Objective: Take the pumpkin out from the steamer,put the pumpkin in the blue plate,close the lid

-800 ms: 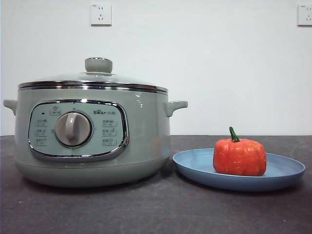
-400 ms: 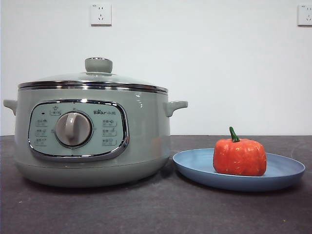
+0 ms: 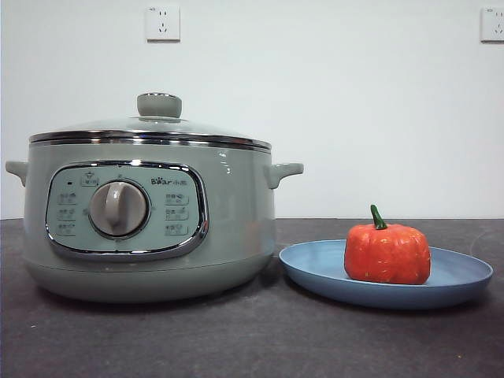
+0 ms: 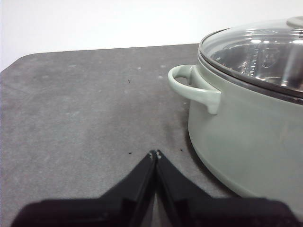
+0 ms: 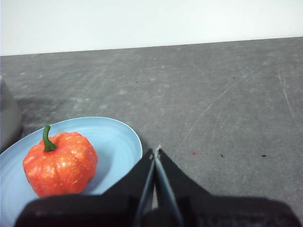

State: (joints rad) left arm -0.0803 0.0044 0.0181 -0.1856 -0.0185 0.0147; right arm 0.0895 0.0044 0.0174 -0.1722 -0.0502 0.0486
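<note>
The orange-red pumpkin stands upright on the blue plate, to the right of the steamer. The glass lid rests on the steamer, its pale green knob on top. My left gripper is shut and empty, low over the bare table beside the steamer's side handle. Beside the plate's rim hovers my right gripper, shut with nothing in it. Neither gripper shows in the front view.
The dark grey tabletop runs to a white wall with two sockets. The steamer's control panel and dial face the front camera. Open table lies on the far side of each gripper from the steamer and plate.
</note>
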